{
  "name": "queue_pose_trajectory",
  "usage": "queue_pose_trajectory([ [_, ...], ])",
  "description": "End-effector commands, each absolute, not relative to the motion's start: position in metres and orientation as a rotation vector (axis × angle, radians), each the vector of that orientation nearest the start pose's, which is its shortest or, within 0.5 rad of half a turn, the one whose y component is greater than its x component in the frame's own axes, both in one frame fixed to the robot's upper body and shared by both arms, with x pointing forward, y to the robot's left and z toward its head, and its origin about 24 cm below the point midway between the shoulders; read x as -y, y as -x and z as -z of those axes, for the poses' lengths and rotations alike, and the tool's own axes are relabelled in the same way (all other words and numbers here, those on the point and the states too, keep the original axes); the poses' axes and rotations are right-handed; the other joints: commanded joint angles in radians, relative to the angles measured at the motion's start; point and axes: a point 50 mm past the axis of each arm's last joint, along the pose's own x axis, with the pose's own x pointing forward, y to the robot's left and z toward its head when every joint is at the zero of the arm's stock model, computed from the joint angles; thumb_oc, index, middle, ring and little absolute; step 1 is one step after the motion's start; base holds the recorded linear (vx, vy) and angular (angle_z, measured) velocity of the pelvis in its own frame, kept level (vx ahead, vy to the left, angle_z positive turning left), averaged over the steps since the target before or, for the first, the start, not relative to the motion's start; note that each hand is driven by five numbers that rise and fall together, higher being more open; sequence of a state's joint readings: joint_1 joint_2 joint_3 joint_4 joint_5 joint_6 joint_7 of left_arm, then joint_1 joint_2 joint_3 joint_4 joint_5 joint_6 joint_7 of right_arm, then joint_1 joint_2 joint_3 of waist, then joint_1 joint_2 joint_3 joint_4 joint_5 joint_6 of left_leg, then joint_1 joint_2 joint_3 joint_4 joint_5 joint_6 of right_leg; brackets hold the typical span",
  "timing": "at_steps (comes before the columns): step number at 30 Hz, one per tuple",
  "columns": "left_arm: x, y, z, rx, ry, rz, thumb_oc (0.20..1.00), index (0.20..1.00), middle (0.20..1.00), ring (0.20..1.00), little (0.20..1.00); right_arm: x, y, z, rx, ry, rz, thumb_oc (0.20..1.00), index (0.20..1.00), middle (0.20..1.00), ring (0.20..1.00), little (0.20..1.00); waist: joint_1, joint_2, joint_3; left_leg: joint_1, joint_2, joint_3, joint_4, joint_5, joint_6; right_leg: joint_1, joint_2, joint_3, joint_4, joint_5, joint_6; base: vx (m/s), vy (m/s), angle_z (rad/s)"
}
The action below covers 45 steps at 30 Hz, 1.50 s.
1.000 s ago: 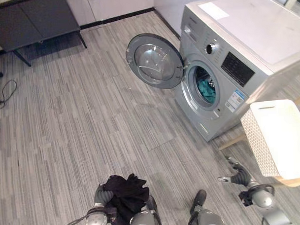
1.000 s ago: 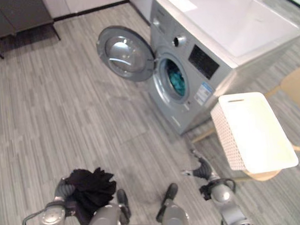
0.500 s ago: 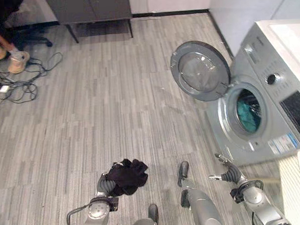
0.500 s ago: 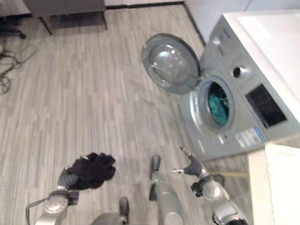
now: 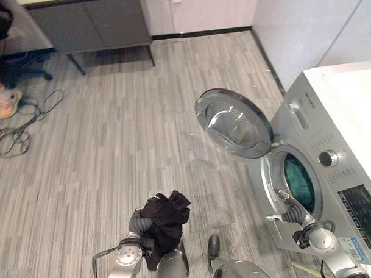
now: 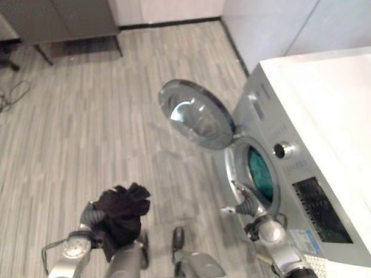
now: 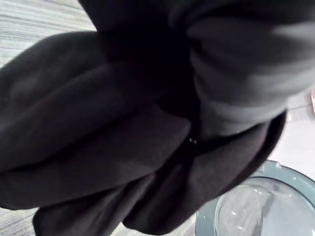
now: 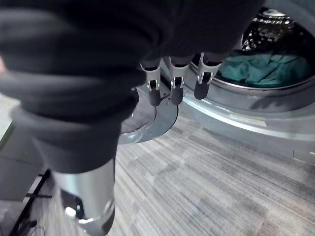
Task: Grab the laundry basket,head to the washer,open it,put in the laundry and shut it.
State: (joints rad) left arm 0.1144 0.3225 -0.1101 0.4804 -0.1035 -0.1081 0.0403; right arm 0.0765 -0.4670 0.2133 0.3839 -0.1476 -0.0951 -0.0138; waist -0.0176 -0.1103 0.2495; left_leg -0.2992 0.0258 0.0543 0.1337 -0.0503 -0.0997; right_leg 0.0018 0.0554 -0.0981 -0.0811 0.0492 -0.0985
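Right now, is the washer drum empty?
No, teal laundry already lies inside the drum behind the open washer door.

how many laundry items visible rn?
2. A black bundled garment gripped in the left robot hand; a teal cloth inside the silver washing machine's drum. More may be hidden deeper inside.

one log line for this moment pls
left robot hand: shut on dark garment | right robot hand: open, empty, near drum opening | washer door: open | teal laundry: in drum
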Motion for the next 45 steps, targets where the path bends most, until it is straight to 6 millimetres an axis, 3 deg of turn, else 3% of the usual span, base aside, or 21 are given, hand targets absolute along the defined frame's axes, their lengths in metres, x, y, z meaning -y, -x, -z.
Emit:
queue_pose_trajectory([
  [1, -0.238, -0.194, 0.052, -0.409, -0.315, -0.034, 0.200, 0.200, 0.200, 0.200, 0.200, 0.240, -0.205, 0.036, -0.370, 0.650, -0.139, 1.000, 1.000, 1.000, 1.000, 1.000, 0.038, 0.019, -0.009, 0.028, -0.006, -0.053, -0.026, 0.117, 0.031, 0.035, -0.064, -0.013, 0.065, -0.126, 0.165, 0.29, 0.117, -0.84],
  [3, -0.237, -0.194, 0.052, -0.410, -0.321, -0.028, 0.200, 0.200, 0.200, 0.200, 0.200, 0.242, -0.205, 0.038, -0.379, 0.661, -0.133, 1.000, 1.000, 1.000, 1.000, 1.000, 0.046, 0.027, -0.012, 0.009, -0.008, -0.118, -0.061, 0.153, 0.021, 0.052, -0.056, 0.039, 0.082, -0.143, 0.163, 0.27, 0.152, -1.03],
  [4, -0.236, -0.191, 0.053, -0.416, -0.316, -0.023, 0.200, 0.200, 0.200, 0.200, 0.200, 0.241, -0.204, 0.039, -0.381, 0.659, -0.141, 1.000, 1.000, 1.000, 1.000, 1.000, 0.046, 0.034, -0.022, 0.035, -0.003, -0.133, -0.091, 0.140, 0.022, 0.057, -0.051, 0.068, 0.094, -0.155, 0.168, 0.37, 0.268, -1.40],
  [6, -0.236, -0.190, 0.054, -0.425, -0.325, -0.005, 0.200, 0.200, 0.200, 0.200, 0.200, 0.241, -0.201, 0.041, -0.389, 0.663, -0.143, 1.000, 1.000, 1.000, 1.000, 1.000, 0.037, 0.038, -0.039, 0.067, 0.002, -0.124, -0.089, 0.135, 0.028, 0.066, -0.065, 0.083, 0.102, -0.166, 0.172, 0.28, 0.222, -1.17],
  [13, -0.243, -0.202, 0.043, -0.388, -0.389, 0.011, 0.200, 0.200, 0.200, 0.200, 0.200, 0.228, -0.219, 0.033, -0.333, 0.662, -0.163, 1.000, 1.000, 1.000, 1.000, 1.000, 0.027, 0.018, -0.044, 0.098, 0.015, 0.027, 0.006, 0.033, 0.085, -0.015, -0.111, 0.186, 0.243, -0.160, 0.216, 0.12, 0.196, -0.88],
  [14, -0.248, -0.204, 0.040, -0.375, -0.403, -0.006, 0.200, 0.200, 0.200, 0.200, 0.200, 0.222, -0.225, 0.030, -0.309, 0.660, -0.178, 1.000, 1.000, 1.000, 1.000, 1.000, 0.027, 0.015, -0.041, 0.121, 0.029, 0.084, 0.012, 0.005, 0.094, -0.053, -0.122, 0.167, 0.280, -0.147, 0.226, 0.05, 0.152, -1.37],
  [15, -0.248, -0.204, 0.039, -0.374, -0.403, -0.006, 0.200, 0.200, 0.200, 0.200, 0.200, 0.222, -0.225, 0.029, -0.308, 0.660, -0.177, 1.000, 1.000, 1.000, 1.000, 1.000, 0.030, 0.016, -0.043, 0.119, 0.031, 0.086, 0.010, 0.009, 0.094, -0.057, -0.120, 0.170, 0.279, -0.144, 0.225, 0.06, 0.131, -1.71],
  [16, -0.250, -0.204, 0.039, -0.374, -0.411, -0.009, 0.200, 0.200, 0.200, 0.200, 0.200, 0.220, -0.226, 0.028, -0.300, 0.655, -0.181, 1.000, 1.000, 1.000, 1.000, 1.000, 0.032, 0.015, -0.041, 0.130, 0.039, 0.110, 0.010, 0.000, 0.094, -0.072, -0.130, 0.139, 0.290, -0.137, 0.231, 0.02, 0.054, -1.41],
  [19, -0.254, -0.205, 0.035, -0.364, -0.456, 0.000, 0.200, 0.200, 0.200, 0.200, 0.200, 0.215, -0.230, 0.026, -0.285, 0.659, -0.203, 1.000, 1.000, 1.000, 1.000, 1.000, 0.037, 0.009, -0.036, 0.176, 0.064, 0.201, 0.015, -0.030, 0.086, -0.107, -0.176, -0.047, 0.276, -0.117, 0.236, 0.07, 0.035, -1.21],
  [20, -0.256, -0.207, 0.031, -0.353, -0.478, 0.009, 0.200, 0.200, 0.200, 0.200, 0.200, 0.210, -0.233, 0.025, -0.272, 0.660, -0.223, 1.000, 1.000, 1.000, 1.000, 1.000, 0.047, 0.011, -0.034, 0.228, 0.086, 0.255, 0.017, -0.076, 0.072, -0.135, -0.194, -0.188, 0.267, -0.117, 0.224, 0.13, -0.022, -1.83],
  [21, -0.256, -0.207, 0.031, -0.353, -0.478, 0.009, 0.200, 0.200, 0.200, 0.200, 0.200, 0.210, -0.233, 0.025, -0.272, 0.660, -0.223, 1.000, 1.000, 1.000, 1.000, 1.000, 0.047, 0.012, -0.032, 0.230, 0.087, 0.255, 0.018, -0.078, 0.072, -0.134, -0.193, -0.187, 0.270, -0.119, 0.224, 0.15, -0.050, -1.61],
  [23, -0.256, -0.206, 0.031, -0.356, -0.478, 0.012, 0.200, 0.200, 0.200, 0.200, 0.200, 0.208, -0.234, 0.024, -0.267, 0.655, -0.227, 1.000, 1.000, 1.000, 1.000, 1.000, 0.053, 0.010, -0.034, 0.254, 0.108, 0.308, 0.032, -0.089, 0.069, -0.127, -0.228, -0.338, 0.275, -0.115, 0.221, 0.06, -0.059, -1.00],
  [27, -0.248, -0.200, 0.038, -0.381, -0.471, 0.059, 0.200, 0.200, 0.200, 0.200, 0.200, 0.213, -0.225, 0.029, -0.290, 0.642, -0.214, 1.000, 1.000, 1.000, 1.000, 1.000, 0.015, 0.010, -0.047, 0.282, 0.117, 0.337, 0.074, -0.105, 0.063, -0.107, -0.189, -0.282, 0.238, -0.133, 0.203, 0.16, -0.167, -0.67],
  [30, -0.240, -0.199, 0.043, -0.400, -0.445, 0.086, 0.200, 0.200, 0.200, 0.200, 0.200, 0.223, -0.217, 0.032, -0.321, 0.648, -0.183, 1.000, 1.000, 1.000, 1.000, 1.000, -0.005, 0.016, -0.044, 0.259, 0.181, 0.351, 0.200, -0.076, 0.031, -0.074, -0.159, -0.267, 0.204, -0.146, 0.174, 0.13, -0.213, -0.05],
  [32, -0.234, -0.201, 0.044, -0.395, -0.430, 0.092, 0.200, 0.200, 0.200, 0.200, 0.200, 0.227, -0.217, 0.031, -0.323, 0.657, -0.167, 1.000, 1.000, 1.000, 1.000, 1.000, -0.005, 0.027, -0.031, 0.233, 0.201, 0.307, 0.293, -0.034, 0.020, -0.057, -0.134, -0.240, 0.201, -0.159, 0.150, 0.13, -0.129, -0.33],
  [33, -0.230, -0.202, 0.046, -0.396, -0.412, 0.089, 0.200, 0.200, 0.200, 0.200, 0.200, 0.232, -0.217, 0.030, -0.327, 0.660, -0.151, 1.000, 1.000, 1.000, 1.000, 1.000, 0.002, 0.030, -0.023, 0.191, 0.178, 0.236, 0.316, -0.027, 0.021, -0.042, -0.121, -0.212, 0.195, -0.170, 0.140, 0.09, -0.054, -0.44],
  [34, -0.230, -0.202, 0.046, -0.395, -0.411, 0.089, 0.200, 0.200, 0.200, 0.200, 0.200, 0.232, -0.217, 0.030, -0.327, 0.661, -0.150, 1.000, 1.000, 1.000, 1.000, 1.000, 0.001, 0.032, -0.023, 0.189, 0.178, 0.234, 0.319, -0.029, 0.022, -0.042, -0.121, -0.214, 0.194, -0.171, 0.140, 0.09, -0.023, -0.55],
  [36, -0.225, -0.203, 0.048, -0.396, -0.384, 0.083, 0.200, 0.200, 0.200, 0.200, 0.200, 0.234, -0.218, 0.030, -0.331, 0.656, -0.142, 1.000, 1.000, 1.000, 1.000, 1.000, 0.013, 0.027, -0.012, 0.135, 0.118, 0.170, 0.267, -0.046, 0.049, -0.037, -0.122, -0.180, 0.180, -0.159, 0.138, 0.01, 0.034, -0.71],
  [38, -0.223, -0.204, 0.050, -0.400, -0.373, 0.084, 0.200, 0.200, 0.200, 0.200, 0.200, 0.238, -0.217, 0.032, -0.346, 0.652, -0.122, 1.000, 1.000, 1.000, 1.000, 1.000, 0.016, 0.025, -0.007, 0.111, 0.084, 0.122, 0.205, -0.053, 0.050, -0.027, -0.119, -0.141, 0.168, -0.161, 0.146, 0.04, 0.074, -0.52],
  [42, -0.219, -0.210, 0.049, -0.390, -0.368, 0.087, 0.200, 0.200, 0.200, 0.200, 0.200, 0.241, -0.218, 0.034, -0.351, 0.649, -0.097, 1.000, 1.000, 1.000, 1.000, 1.000, 0.037, 0.037, 0.020, 0.032, 0.020, -0.008, 0.108, 0.038, 0.023, -0.025, -0.090, -0.067, 0.170, -0.161, 0.152, 0.03, 0.094, -0.47],
  [45, -0.217, -0.211, 0.048, -0.383, -0.370, 0.092, 0.200, 0.200, 0.200, 0.200, 0.200, 0.239, -0.218, 0.036, -0.358, 0.651, -0.105, 1.000, 1.000, 1.000, 1.000, 1.000, 0.027, 0.049, 0.012, 0.083, 0.017, -0.017, 0.041, 0.029, 0.033, -0.035, -0.081, -0.026, 0.188, -0.168, 0.162, 0.05, 0.157, -0.86],
])
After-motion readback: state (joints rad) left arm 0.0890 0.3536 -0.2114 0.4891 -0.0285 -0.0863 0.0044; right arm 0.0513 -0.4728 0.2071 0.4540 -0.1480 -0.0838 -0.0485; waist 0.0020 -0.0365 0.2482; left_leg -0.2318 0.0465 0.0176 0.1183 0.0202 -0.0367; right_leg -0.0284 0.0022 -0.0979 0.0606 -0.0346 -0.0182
